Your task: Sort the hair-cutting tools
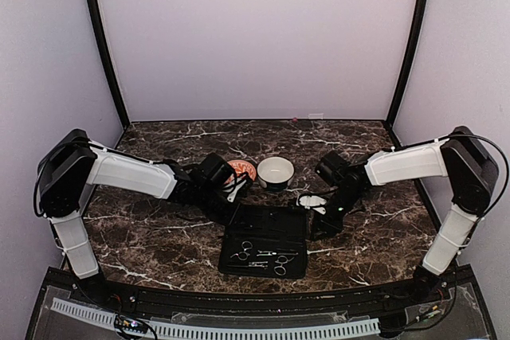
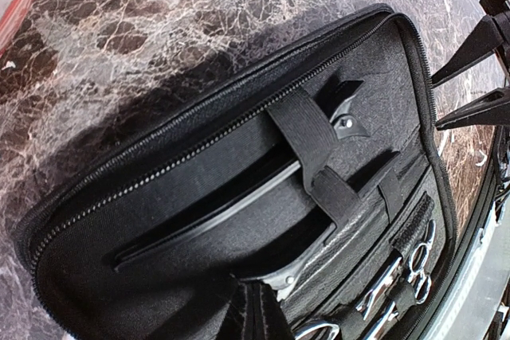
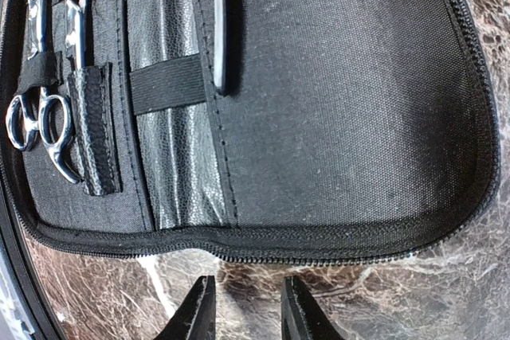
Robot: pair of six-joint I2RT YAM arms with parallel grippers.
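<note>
- Step, as I read it - the stowing phase of the sort. The tools in view sit in the open black case point(image 1: 271, 224) and neither arm carries one.
- Left gripper point(image 2: 256, 314) - fingers pinched together with nothing visible between them, at the case's 10 o'clock corner in the top view. Whether it presses on the fabric I cannot tell.
- Right gripper point(image 3: 243, 312) - jaws parted and empty, over bare marble just off the case's 3 o'clock edge.
- Scissors point(image 3: 40, 129) - silvery, with ring handles, tucked under elastic loops at the 6 o'clock end of the case and lying side by side.
- Slim folding-razor handle point(image 3: 219, 29) - lying on the lining beside the long middle pocket with a strap across it. Its far end is out of frame.
- Case far half - two folding razors under elastic straps.
- White bowl point(image 1: 276, 166) - at 12 o'clock from the case. It looks empty from above, though that is not certain.
- Orange-patterned bowl point(image 1: 245, 169) - just beside the white bowl at its 9 o'clock and partly hidden by the left arm, so its contents cannot be told.
- Next move, a guess - the right gripper needs a target. If a tool is left, it must come in low and square so the thin metal sits between the pads. If none is left, the open case itself wants handling by its zip edge.
- Risk - a finger may snag an elastic strap or drag the case across the table point(image 1: 159, 236).
</note>
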